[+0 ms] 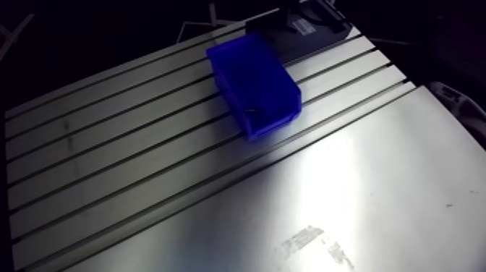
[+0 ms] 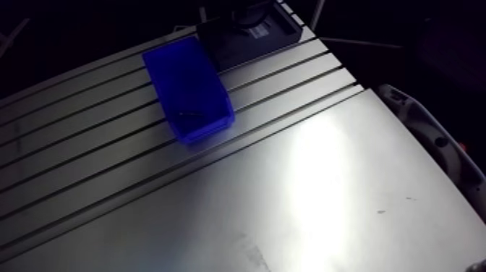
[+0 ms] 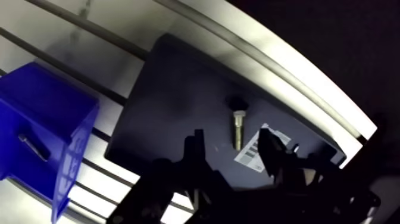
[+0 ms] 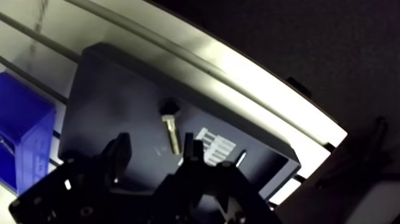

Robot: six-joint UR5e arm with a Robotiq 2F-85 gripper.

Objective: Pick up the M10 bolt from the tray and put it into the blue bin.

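The M10 bolt [image 3: 237, 128], a pale metal shank with a dark head, lies flat on the dark tray [image 3: 172, 95]. My gripper [image 3: 233, 149] hovers over the tray, open. Its two dark fingers [image 3: 196, 148] stand well apart on either side of the bolt's threaded end and do not touch it. The blue bin [image 1: 253, 79] stands on the slotted table next to the tray, beside the gripper in the wrist view. A small dark screw-like part [image 3: 33, 147] lies on the bin's floor. In the arm view the tray [image 2: 246, 40] sits just behind the bin at the table's far edge.
A white printed label [image 3: 257, 149] is stuck on the tray close to the bolt. The table's far edge [image 3: 309, 89] runs just beyond the tray. The slotted aluminium table [image 1: 145, 166] spreads wide in front of the bin, with a smooth plate [image 1: 376, 188] at the near right.
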